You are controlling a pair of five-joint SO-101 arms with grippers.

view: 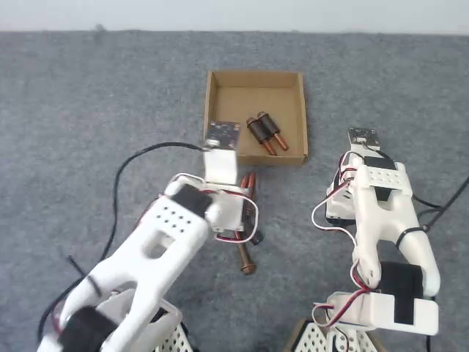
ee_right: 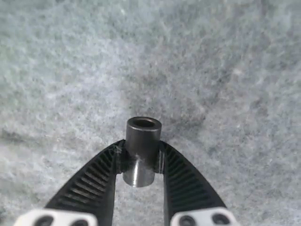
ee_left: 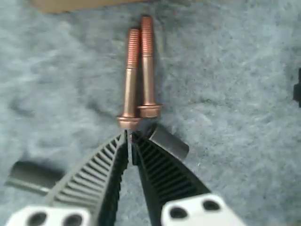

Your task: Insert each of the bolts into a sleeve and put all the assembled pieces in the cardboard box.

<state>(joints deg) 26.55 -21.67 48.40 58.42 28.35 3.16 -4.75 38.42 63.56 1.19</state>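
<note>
Ribbed right claw point(ee_right: 141, 148) pinching dark cylindrical sleeve point(ee_right: 143, 134), threaded copper bolts point(ee_left: 146, 66)

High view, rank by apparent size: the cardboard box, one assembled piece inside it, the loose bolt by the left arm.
1. cardboard box
2-3. assembled piece and loose bolt look similar; the bolt is partly hidden, so unranked.

left end effector point(ee_left: 130, 138): fingers nearly together | right end effector point(ee_right: 139, 150): clamped on sleeve point(ee_right: 143, 131)
</note>
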